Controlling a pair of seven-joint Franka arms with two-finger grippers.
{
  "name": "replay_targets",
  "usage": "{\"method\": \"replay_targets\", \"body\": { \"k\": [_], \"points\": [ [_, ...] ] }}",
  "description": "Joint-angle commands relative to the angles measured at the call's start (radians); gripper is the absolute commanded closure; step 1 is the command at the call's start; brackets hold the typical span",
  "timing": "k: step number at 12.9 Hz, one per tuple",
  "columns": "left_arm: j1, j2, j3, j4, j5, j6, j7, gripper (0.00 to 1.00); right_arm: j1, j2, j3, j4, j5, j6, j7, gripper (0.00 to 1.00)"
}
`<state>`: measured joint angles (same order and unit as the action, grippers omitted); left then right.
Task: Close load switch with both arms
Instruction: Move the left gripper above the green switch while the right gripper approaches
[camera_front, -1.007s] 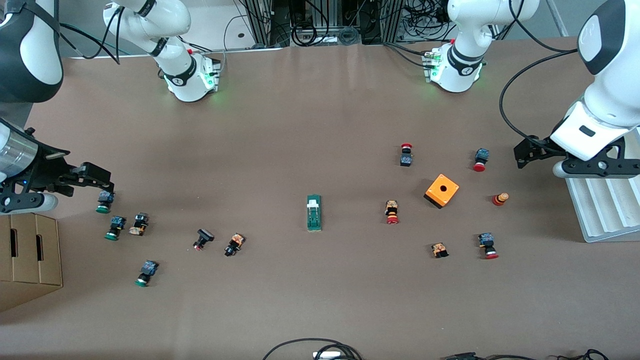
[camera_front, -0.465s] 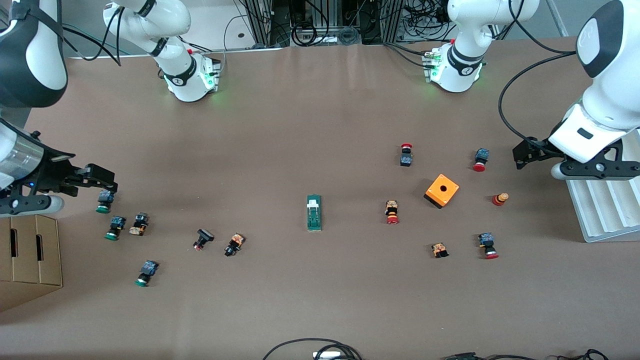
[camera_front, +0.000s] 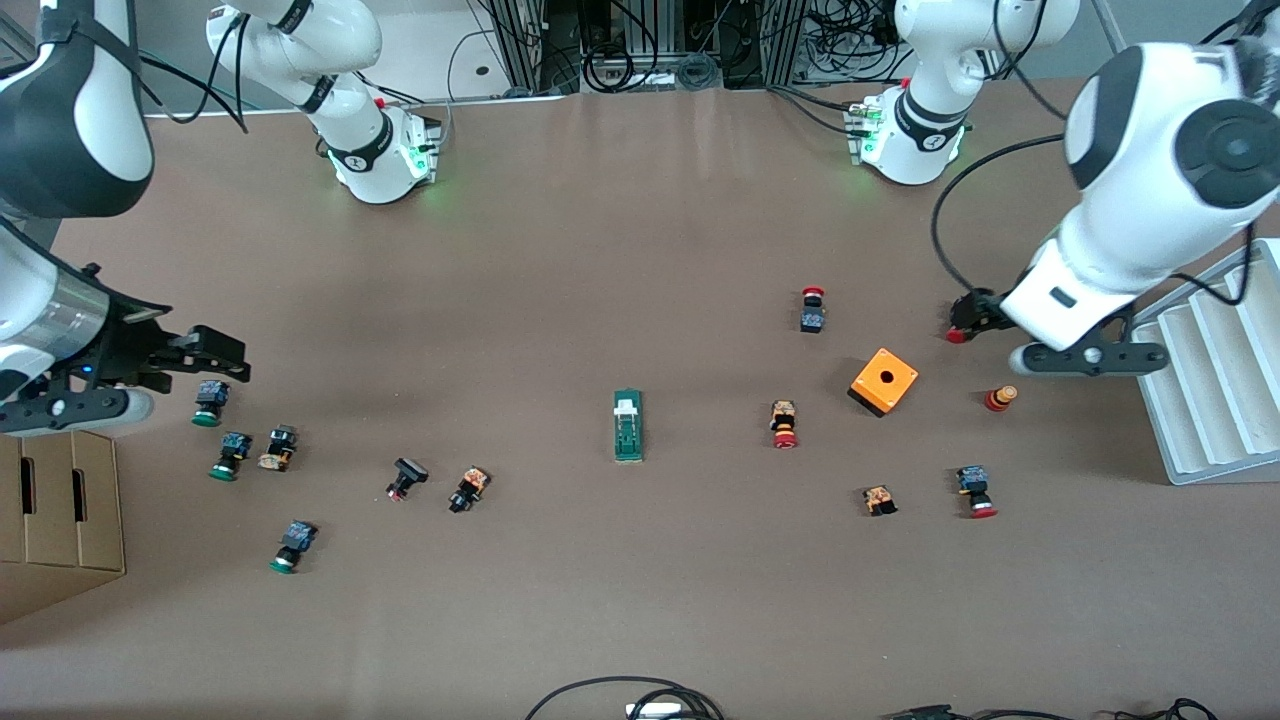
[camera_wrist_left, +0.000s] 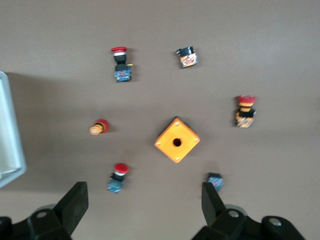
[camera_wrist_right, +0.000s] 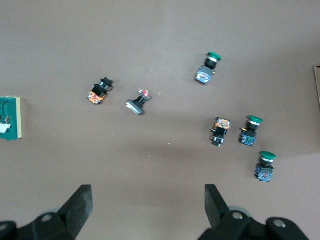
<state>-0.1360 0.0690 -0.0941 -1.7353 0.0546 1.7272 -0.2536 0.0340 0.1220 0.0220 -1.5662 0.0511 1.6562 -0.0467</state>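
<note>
two white jointed arms hang over opposite ends of the brown worktop, the approach step not yet finished. the narrow green load switch with its white tab (camera_front: 628, 425) lies untouched mid-worktop, well apart from both tools. the right tool (camera_wrist_right: 147, 207), jaws wide and empty, hovers over green-capped push buttons (camera_front: 208, 400). the left tool (camera_wrist_left: 142, 207), also wide and empty, hangs near the orange square box with a hole (camera_front: 884, 381), which holds nothing visible. next, both likely must travel inward to the switch.
</note>
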Motion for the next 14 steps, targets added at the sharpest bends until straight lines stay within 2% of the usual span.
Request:
{"method": "replay_targets", "body": {
  "k": [1, 4, 7, 10, 14],
  "points": [
    [0.004, 0.025, -0.054, 0.003, -0.022, 0.060, -0.157, 0.00, 0.035, 0.013, -0.004, -0.005, 0.024, 0.023, 0.004, 0.00],
    [0.004, 0.051, -0.185, -0.001, 0.010, 0.120, -0.405, 0.00, 0.043, 0.033, -0.004, -0.005, 0.038, 0.048, 0.024, 0.00],
    [0.003, 0.052, -0.284, -0.087, 0.063, 0.288, -0.589, 0.00, 0.046, 0.057, -0.004, -0.002, 0.052, 0.077, 0.117, 0.00],
    [0.003, 0.090, -0.406, -0.122, 0.189, 0.357, -0.819, 0.00, 0.047, 0.085, -0.004, 0.001, 0.082, 0.091, 0.153, 0.00],
    [0.003, 0.207, -0.550, -0.115, 0.451, 0.384, -1.139, 0.00, 0.047, 0.131, -0.004, 0.006, 0.087, 0.108, 0.151, 0.00]
  ]
}}
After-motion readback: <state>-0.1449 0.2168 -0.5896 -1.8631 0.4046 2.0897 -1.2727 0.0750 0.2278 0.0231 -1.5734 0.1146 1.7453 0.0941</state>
